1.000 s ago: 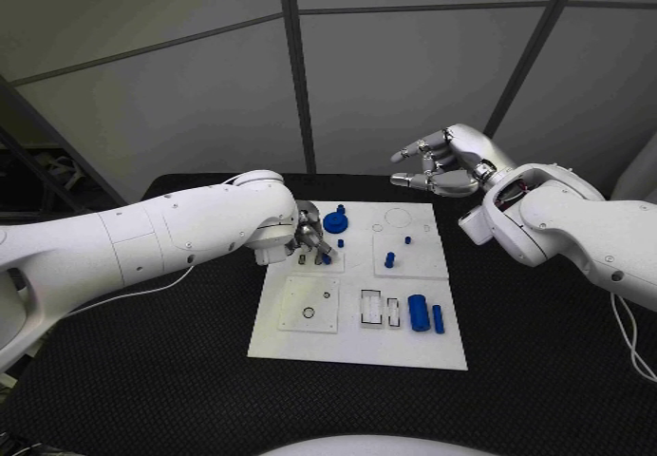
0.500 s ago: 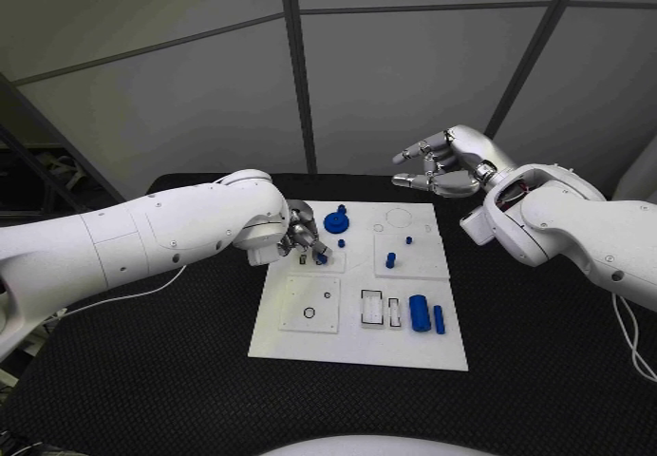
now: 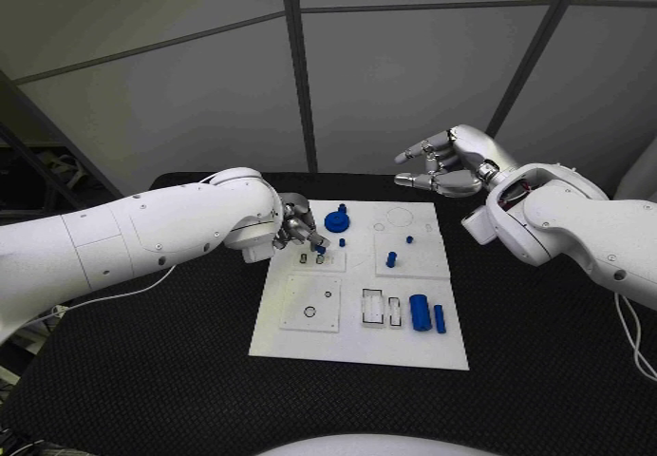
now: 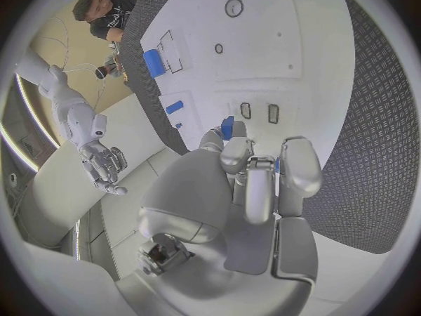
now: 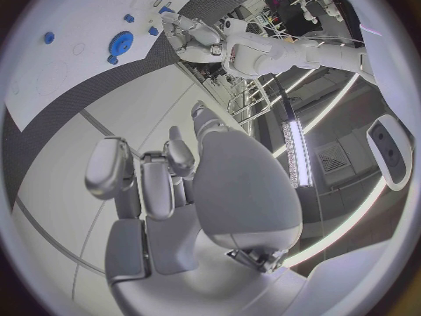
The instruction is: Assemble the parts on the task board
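While the left hand [image 3: 304,237] is hovering over the board's [image 3: 359,350] far-left corner, a small blue part [image 4: 227,127] is sitting pinched in its fingertips.

Just beyond those fingertips, toward the board's middle, two small dark slots [image 4: 259,111] are lying side by side, and the part's long axis looks to be running roughly along them. Off the board's far-right corner, the right hand [image 3: 445,168] is hanging raised, fingers curled loosely and holding nothing, so the left hand is much the nearer.

head camera overhead, wrist cameras behind each hand, all sharing task board [image 3: 359,313]
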You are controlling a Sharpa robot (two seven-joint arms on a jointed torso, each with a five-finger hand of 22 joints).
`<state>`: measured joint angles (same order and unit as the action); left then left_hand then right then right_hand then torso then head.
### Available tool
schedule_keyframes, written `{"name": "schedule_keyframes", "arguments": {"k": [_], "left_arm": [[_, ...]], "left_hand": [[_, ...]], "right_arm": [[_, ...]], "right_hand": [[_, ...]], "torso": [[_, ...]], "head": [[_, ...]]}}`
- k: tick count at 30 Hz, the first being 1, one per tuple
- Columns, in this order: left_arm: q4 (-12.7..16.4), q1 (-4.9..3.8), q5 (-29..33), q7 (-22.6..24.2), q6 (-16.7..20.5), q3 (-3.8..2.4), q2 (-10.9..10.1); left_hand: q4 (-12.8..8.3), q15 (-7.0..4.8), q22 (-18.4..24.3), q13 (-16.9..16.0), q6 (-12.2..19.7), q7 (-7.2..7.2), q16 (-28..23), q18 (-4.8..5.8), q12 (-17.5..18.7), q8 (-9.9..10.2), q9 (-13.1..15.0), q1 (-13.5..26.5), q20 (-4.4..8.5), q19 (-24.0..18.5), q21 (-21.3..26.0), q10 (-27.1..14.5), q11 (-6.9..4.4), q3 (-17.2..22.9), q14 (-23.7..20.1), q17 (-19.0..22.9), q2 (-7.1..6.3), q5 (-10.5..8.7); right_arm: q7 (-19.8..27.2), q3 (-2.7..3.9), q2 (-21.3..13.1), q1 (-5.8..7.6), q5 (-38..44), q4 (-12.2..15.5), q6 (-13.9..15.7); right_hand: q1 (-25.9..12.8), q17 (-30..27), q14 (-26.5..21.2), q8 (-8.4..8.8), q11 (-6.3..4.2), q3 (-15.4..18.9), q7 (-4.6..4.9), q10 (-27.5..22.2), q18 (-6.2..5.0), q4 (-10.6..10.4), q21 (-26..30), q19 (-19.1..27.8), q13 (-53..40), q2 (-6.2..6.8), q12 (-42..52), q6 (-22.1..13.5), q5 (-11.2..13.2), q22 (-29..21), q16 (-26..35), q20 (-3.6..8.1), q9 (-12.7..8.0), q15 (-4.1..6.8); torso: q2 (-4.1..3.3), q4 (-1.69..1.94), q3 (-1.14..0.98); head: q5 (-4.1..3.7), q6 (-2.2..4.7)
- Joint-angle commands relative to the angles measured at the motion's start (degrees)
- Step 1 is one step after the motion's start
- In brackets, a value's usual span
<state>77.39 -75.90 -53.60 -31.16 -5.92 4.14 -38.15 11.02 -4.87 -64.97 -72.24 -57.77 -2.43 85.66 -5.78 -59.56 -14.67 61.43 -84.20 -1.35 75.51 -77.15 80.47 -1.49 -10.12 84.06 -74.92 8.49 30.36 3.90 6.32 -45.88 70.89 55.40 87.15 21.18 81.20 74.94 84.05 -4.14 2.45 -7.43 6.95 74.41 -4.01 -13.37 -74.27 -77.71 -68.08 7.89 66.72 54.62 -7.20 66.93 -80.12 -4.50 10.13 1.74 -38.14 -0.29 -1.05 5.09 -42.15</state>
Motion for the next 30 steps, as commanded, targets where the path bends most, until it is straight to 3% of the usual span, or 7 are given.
{"name": "schedule_keyframes", "arguments": {"k": [1,6,7,12,22,25,30], "left_arm": [[0.53,0.15,-4.59,1.86,1.84,-0.05,-0.03],[0.56,0.5,-6.63,1.99,2.29,-0.04,0.07],[0.55,0.61,-7.26,2.06,2.44,-0.03,0.11],[0.45,1.16,-9.54,2.17,2.83,-0.02,0.36],[0.21,2.22,-12.14,1.75,2.58,-0.01,0.72],[0.18,2.41,-12.33,1.64,2.48,-0.01,0.79],[0.17,2.6,-12.46,1.44,2.04,-0.01,0.95]], "left_hand": [[-9.78,-0.42,-0.47,-1.24,-0.99,0.41,0.45,0.7,-1.2,0.5,1.04,1.97,0.11,0.41,-0.43,1.02,-0.54,11.16,4.93,-11.08,-1.35,0.3],[-10.24,-0.42,-0.69,-1.54,-1.19,0.42,0.54,0.72,-1.3,0.94,1.77,3.25,0.14,0.43,-0.5,1.07,-0.53,13.26,4.94,-11.14,-2.05,0.35],[-11.08,-0.43,-0.98,-1.9,-1.58,0.39,0.6,0.73,-1.3,1.65,2.97,5.45,0.14,0.42,-0.53,1.19,-0.51,17.02,4.94,-11.17,-3.23,0.44],[-11.63,-0.42,-1.06,-2.13,-1.79,0.38,0.7,0.72,-1.36,2.06,3.74,6.8,0.13,0.37,-0.49,1.3,-0.52,19.39,4.95,-11.25,-3.86,0.3],[-12.28,-0.42,-1.28,-2.39,-1.99,0.38,0.76,0.74,-1.43,2.5,4.72,8.4,0.12,0.4,-0.5,1.43,-0.52,22.03,4.96,-11.29,-4.56,0.18],[-12.42,-0.42,-1.3,-2.44,-2.04,0.38,0.78,0.73,-1.43,2.58,4.92,8.71,0.12,0.4,-0.49,1.45,-0.52,22.54,4.97,-11.31,-4.7,0.17],[-12.75,-0.41,-1.34,-2.52,-2.16,0.39,0.83,0.73,-1.39,2.77,5.4,9.45,0.12,0.37,-0.45,1.49,-0.52,23.72,4.97,-11.35,-5.04,0.18]], "right_arm": [[0.02,0.06,0.09,0.13,-0.53,-0.28,-0.64],[-0.03,0.06,0.11,0.13,-0.65,-0.51,-0.8],[-0.05,0.06,0.11,0.13,-0.66,-0.53,-0.83],[-0.13,0.06,0.13,0.13,-0.64,-0.55,-0.98],[-0.25,0.06,0.12,0.12,-0.54,-0.49,-1.16],[-0.23,0.06,0.14,0.12,-0.54,-0.48,-1.23],[-0.22,0.06,0.2,0.12,-0.53,-0.5,-1.31]], "right_hand": [[-0.13,0.06,2.14,0.34,-0.23,0.19,0.03,0.22,-0.97,0.28,0.26,0.3,0.06,-0.35,-0.13,0.26,-0.26,-0.08,0.29,0.15,0.07,0.32],[-0.13,0.06,2.14,0.34,-0.23,0.19,0.03,0.22,-0.97,0.28,0.26,0.3,0.06,-0.35,-0.13,0.26,-0.26,-0.08,0.29,0.15,0.07,0.32],[-0.13,0.06,2.14,0.34,-0.23,0.19,0.03,0.22,-0.97,0.28,0.26,0.3,0.06,-0.35,-0.13,0.26,-0.26,-0.08,0.29,0.15,0.07,0.32],[-0.13,0.06,2.14,0.34,-0.23,0.19,0.03,0.22,-0.97,0.28,0.26,0.3,0.06,-0.35,-0.13,0.26,-0.26,-0.08,0.29,0.15,0.07,0.32],[-0.19,0.11,2.16,0.36,-0.23,0.21,0.04,0.21,-0.96,0.27,0.24,0.26,0.1,-0.36,-0.16,0.23,-0.27,-0.04,0.26,0.15,0.07,0.32],[-0.23,0.2,2.19,0.38,-0.23,0.23,0.05,0.24,-0.94,0.26,0.19,0.2,0.07,-0.36,-0.12,0.19,-0.27,0.05,0.21,0.15,0.07,0.32],[-0.23,0.2,2.19,0.38,-0.23,0.23,0.05,0.24,-0.94,0.26,0.19,0.2,0.07,-0.36,-0.12,0.19,-0.27,0.05,0.21,0.15,0.07,0.32]], "torso": [[-0.06,-0.03,0.05],[-0.03,-0.05,0.0],[-0.02,-0.06,0.0],[0.0,-0.08,0.02],[0.0,-0.09,0.01],[-0.02,-0.1,0.0],[0.0,-0.08,0.01]], "head": [[0.04,-0.09],[0.24,-0.31],[0.26,-0.32],[0.26,-0.41],[0.29,-0.62],[-0.39,-0.48],[-0.29,-0.49]]}}
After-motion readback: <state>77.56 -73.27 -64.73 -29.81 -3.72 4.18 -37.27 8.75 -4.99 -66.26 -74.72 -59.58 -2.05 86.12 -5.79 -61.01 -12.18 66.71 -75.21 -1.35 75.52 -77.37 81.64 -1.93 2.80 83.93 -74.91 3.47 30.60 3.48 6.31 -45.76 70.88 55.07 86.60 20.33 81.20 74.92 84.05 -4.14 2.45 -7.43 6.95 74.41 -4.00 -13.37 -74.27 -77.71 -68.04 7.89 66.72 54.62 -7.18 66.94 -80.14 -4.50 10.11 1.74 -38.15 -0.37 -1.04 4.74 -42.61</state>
